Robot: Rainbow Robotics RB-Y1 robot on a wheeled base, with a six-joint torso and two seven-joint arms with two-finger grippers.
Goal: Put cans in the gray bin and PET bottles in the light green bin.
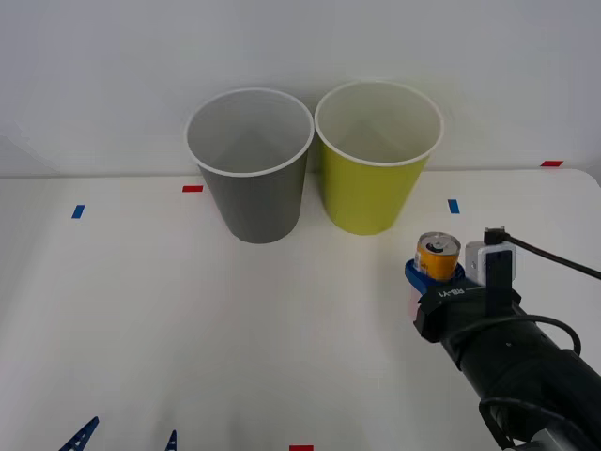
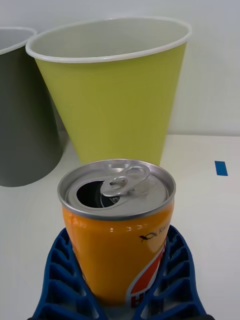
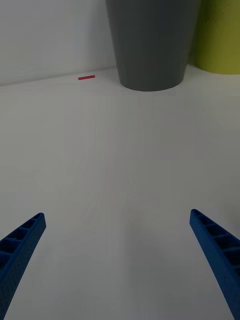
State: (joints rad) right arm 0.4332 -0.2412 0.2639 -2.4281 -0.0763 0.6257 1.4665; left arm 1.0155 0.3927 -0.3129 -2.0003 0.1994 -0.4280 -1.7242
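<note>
Right gripper (image 1: 436, 278) has its jaws clenched on the orange can (image 1: 438, 256), upright just before the light green bin (image 1: 377, 160); gray bin (image 1: 250, 165) stands beside it. Left gripper (image 1: 125, 437) waits, jaws released, low over the counter (image 1: 188, 329).

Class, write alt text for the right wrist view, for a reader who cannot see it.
An orange can with an opened silver pull-tab top stands upright between the right gripper's blue ribbed fingers, which close against its sides. Behind it on the white table stands the light green bin, with the gray bin beside it at the edge.
</note>
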